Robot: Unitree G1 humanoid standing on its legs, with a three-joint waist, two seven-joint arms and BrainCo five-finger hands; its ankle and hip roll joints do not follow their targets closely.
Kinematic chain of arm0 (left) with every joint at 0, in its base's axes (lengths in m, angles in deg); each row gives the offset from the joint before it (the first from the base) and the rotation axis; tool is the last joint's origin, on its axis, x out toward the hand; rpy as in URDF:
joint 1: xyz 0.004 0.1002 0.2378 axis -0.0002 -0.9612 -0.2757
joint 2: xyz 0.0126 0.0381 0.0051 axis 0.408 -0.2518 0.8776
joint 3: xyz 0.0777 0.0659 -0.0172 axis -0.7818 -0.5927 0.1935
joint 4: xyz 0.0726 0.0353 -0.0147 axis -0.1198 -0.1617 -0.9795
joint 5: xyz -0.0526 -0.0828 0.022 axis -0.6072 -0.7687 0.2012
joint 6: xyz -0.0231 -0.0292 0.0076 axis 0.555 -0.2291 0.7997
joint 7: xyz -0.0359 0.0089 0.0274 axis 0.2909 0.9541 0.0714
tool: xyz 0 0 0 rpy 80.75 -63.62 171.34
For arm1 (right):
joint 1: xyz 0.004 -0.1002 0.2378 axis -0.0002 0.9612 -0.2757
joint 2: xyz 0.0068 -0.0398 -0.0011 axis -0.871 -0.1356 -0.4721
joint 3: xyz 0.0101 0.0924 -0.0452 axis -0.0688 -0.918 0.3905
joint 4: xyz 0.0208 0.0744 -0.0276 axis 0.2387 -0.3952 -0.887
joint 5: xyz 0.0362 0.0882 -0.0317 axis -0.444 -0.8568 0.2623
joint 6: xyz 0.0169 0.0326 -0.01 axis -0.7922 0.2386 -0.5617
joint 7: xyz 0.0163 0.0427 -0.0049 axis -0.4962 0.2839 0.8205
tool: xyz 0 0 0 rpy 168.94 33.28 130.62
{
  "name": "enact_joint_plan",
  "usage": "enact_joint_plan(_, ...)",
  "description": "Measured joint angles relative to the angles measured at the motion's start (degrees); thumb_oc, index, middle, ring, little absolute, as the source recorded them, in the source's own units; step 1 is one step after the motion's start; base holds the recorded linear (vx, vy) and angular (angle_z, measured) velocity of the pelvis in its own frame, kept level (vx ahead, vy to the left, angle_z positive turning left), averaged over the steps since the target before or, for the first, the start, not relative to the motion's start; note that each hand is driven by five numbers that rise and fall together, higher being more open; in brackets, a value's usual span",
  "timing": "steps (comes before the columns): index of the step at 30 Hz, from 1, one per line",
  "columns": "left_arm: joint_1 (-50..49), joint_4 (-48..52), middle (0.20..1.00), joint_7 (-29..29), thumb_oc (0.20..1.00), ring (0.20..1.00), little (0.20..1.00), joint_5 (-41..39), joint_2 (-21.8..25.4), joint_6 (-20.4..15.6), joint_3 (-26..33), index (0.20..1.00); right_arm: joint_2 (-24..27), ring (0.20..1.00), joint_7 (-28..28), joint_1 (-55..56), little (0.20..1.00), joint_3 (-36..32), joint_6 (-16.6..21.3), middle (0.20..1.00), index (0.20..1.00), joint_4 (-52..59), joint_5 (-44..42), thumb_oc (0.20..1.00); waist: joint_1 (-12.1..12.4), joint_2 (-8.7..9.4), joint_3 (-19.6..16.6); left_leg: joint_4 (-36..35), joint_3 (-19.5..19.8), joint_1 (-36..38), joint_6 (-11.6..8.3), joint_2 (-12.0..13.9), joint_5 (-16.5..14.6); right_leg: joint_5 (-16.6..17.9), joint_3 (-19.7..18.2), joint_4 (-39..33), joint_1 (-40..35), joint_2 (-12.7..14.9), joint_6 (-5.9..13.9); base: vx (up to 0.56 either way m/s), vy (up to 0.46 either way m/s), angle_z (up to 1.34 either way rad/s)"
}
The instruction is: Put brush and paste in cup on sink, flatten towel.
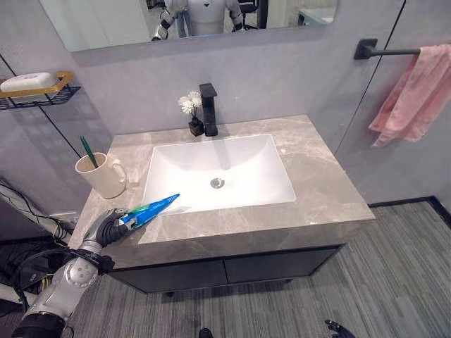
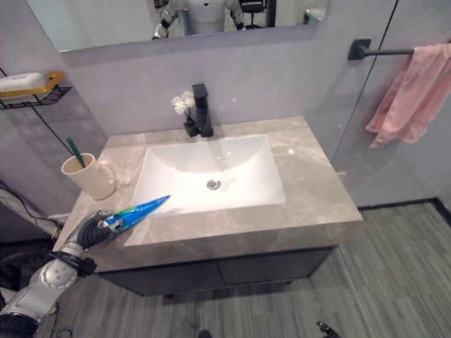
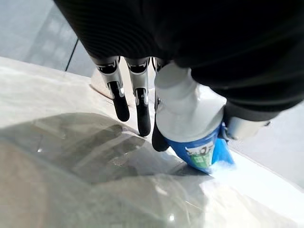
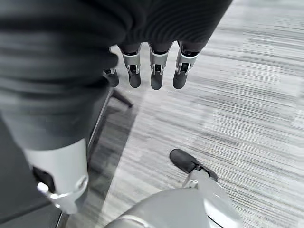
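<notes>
My left hand [image 1: 107, 227] is at the front left corner of the counter, shut on a blue and green toothpaste tube [image 1: 156, 206] that points right, over the basin's front left rim. In the left wrist view the tube's white cap end [image 3: 187, 114] sits in the hand, just above the stone. A beige cup [image 1: 104, 176] stands on the counter behind the hand, with a green toothbrush [image 1: 89, 151] upright in it. A pink towel [image 1: 416, 95] hangs bunched on the wall bar [image 1: 387, 51] at the right. My right hand [image 4: 152, 71] hangs open above the floor.
A white basin [image 1: 239, 158] is set in the grey stone counter [image 1: 324, 183]. Behind it are a black faucet [image 1: 208, 109] and a small vase of white flowers [image 1: 190, 105]. A wall shelf [image 1: 35, 91] with soap hangs at far left.
</notes>
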State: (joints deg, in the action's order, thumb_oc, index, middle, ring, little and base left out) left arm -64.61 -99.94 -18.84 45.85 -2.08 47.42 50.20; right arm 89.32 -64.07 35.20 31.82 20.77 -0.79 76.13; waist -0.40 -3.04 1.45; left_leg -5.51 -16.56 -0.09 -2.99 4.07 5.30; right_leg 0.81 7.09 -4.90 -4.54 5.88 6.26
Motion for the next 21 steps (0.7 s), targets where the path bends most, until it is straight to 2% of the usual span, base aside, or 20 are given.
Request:
enact_joint_plan(7, 0.9, -1.4, 0.200, 0.7, 0.200, 0.200, 0.200, 2.6, 0.0, 0.0, -2.1, 0.200, -0.7, 1.000, 1.0, -0.4, 1.000, -6.6, -1.0, 1.000, 1.000, -5.9, -5.5, 1.000, -0.3, 0.38, -1.6, 0.0, 0.7, 0.5, -0.04, 0.0, 0.0, -0.1, 0.7, 0.0, -0.9, 0.0, -0.10, -0.02, -0.009, 0.05)
enact_joint_plan(12, 0.7, 0.5, 0.200, 1.4, 0.200, 0.200, 0.200, 6.8, 1.1, 0.2, -2.5, 0.200, -0.1, 1.000, 1.9, -0.7, 1.000, -12.7, -1.1, 1.000, 1.000, -7.0, -13.9, 1.000, -0.4, 1.17, -2.1, 0.0, 1.1, 1.0, -0.10, 0.0, 0.1, -0.2, 1.1, 0.0, -1.5, -0.1, -0.16, -0.01, -0.007, 0.02)
enact_joint_plan(17, 1.7, 3.4, 0.200, 2.3, 0.200, 0.200, 0.200, 12.8, 7.9, 0.1, -4.0, 0.200, 3.8, 1.000, 3.2, -1.9, 1.000, -20.1, -0.9, 1.000, 1.000, -6.6, -21.4, 1.000, -0.5, 2.18, -2.7, 0.0, 1.4, 1.0, -0.08, 0.0, 0.1, -0.1, 1.3, 0.0, -1.6, -0.1, -0.32, -0.01, -0.008, 0.01)
enact_joint_plan(21, 5.5, 4.5, 0.200, 4.1, 0.200, 0.200, 0.200, 15.8, 13.6, 0.1, -4.8, 0.200, 9.8, 1.000, 5.7, -2.8, 1.000, -25.4, -1.0, 1.000, 1.000, -3.1, -27.4, 1.000, -0.6, 3.21, -3.2, 0.0, 1.7, 1.1, -0.07, -0.1, 0.1, -0.1, 1.6, 0.1, -2.2, 0.0, -0.32, 0.00, -0.007, 0.04)
